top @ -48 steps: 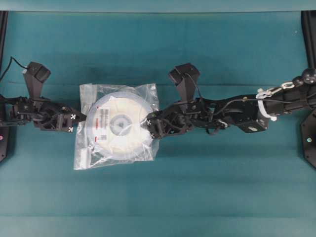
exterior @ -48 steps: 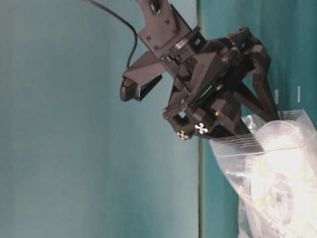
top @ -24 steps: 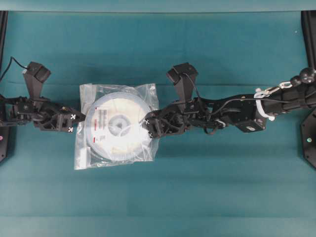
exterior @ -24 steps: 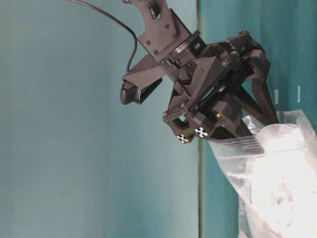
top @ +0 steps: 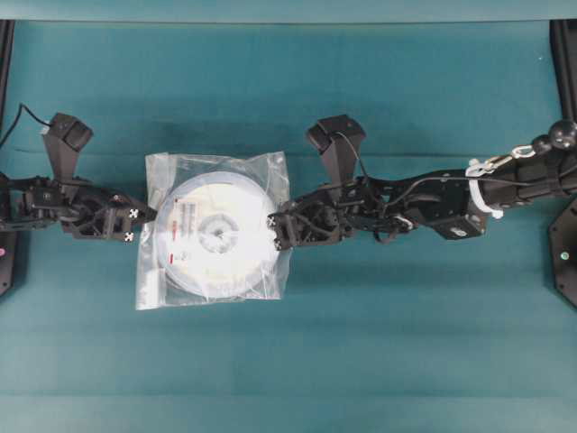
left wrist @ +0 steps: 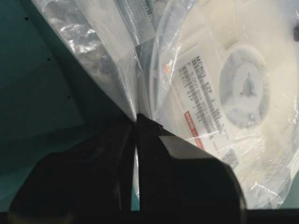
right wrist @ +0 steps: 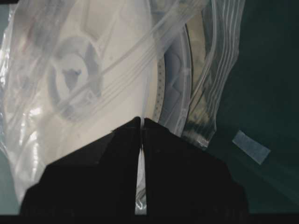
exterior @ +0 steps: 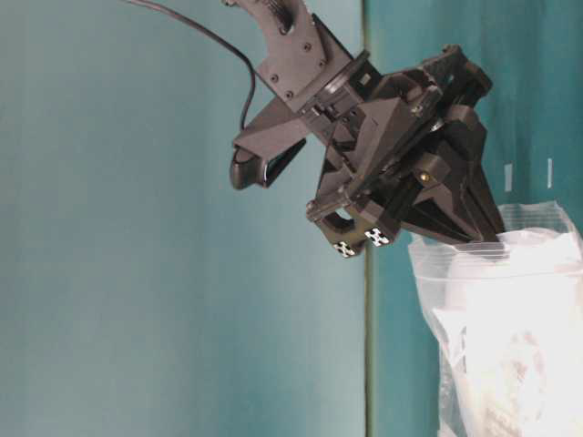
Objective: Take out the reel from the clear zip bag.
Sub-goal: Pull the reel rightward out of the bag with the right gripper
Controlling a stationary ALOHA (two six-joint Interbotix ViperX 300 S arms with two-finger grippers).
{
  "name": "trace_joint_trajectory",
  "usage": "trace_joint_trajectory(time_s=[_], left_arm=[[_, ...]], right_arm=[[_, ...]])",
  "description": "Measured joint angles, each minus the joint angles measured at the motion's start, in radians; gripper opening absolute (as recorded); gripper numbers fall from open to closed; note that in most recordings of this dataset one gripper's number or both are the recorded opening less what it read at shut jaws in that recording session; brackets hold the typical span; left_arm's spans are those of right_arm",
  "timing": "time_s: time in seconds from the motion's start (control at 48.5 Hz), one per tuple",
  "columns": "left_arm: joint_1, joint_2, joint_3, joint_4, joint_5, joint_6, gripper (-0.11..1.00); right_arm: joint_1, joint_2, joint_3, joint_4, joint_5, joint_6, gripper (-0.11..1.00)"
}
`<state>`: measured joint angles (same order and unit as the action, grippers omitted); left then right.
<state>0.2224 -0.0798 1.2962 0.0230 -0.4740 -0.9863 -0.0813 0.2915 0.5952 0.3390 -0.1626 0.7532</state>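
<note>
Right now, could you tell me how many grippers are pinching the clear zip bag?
2. The left gripper is shut on the clear zip bag at its left edge; the right gripper is shut on the film at its right edge, beside the reel inside.

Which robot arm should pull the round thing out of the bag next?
Probably the right. Its claw is pinched shut at the clear zip bag's zip-strip side, touching the reel's rim. The left claw is shut on the bag's opposite edge, well placed to hold it back.
</note>
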Motion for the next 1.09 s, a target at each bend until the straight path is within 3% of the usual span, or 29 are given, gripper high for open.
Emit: trace_joint_trajectory(time_s=[0.268, 0.743, 1.093], left_arm=[[0.000, 0.000, 0.000, 0.000, 0.000, 0.000, 0.01], [0.000, 0.000, 0.000, 0.000, 0.000, 0.002, 0.01], [0.000, 0.000, 0.000, 0.000, 0.000, 0.002, 0.01]], right_arm=[[-0.002, -0.029, 0.048, 0.014, 0.000, 0.002, 0.02], [-0.002, -0.164, 0.258, 0.023, -0.028, 0.051, 0.02], [0.002, -0.221, 0.334, 0.023, -0.028, 0.060, 0.02]])
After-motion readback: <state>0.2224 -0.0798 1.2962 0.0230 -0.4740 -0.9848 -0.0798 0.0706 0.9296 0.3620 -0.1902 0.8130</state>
